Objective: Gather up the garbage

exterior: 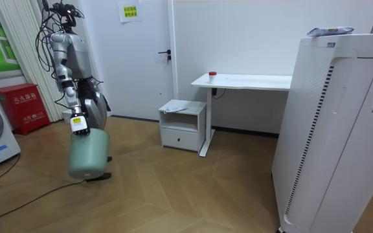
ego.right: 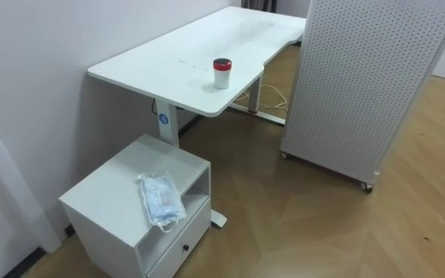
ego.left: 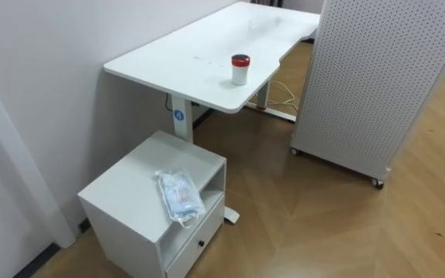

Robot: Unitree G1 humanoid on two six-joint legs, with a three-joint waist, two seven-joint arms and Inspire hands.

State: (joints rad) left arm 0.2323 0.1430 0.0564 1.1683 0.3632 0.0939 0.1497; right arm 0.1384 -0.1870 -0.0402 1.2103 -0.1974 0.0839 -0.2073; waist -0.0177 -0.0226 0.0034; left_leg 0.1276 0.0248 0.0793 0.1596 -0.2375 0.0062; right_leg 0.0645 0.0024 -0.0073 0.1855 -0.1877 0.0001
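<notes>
Left eye view: packet, perhaps masks, lies atop cabinet.

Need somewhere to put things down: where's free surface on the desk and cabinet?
The desk is bare apart from the red-lidded cup near its front edge. The cabinet top is free toward the wall; the plastic packet crowds its front edge.

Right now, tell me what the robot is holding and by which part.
A green bin, hanging from its right hand at its side. The hand grips it at the top rim; the finer hold is too small to make out.
</notes>
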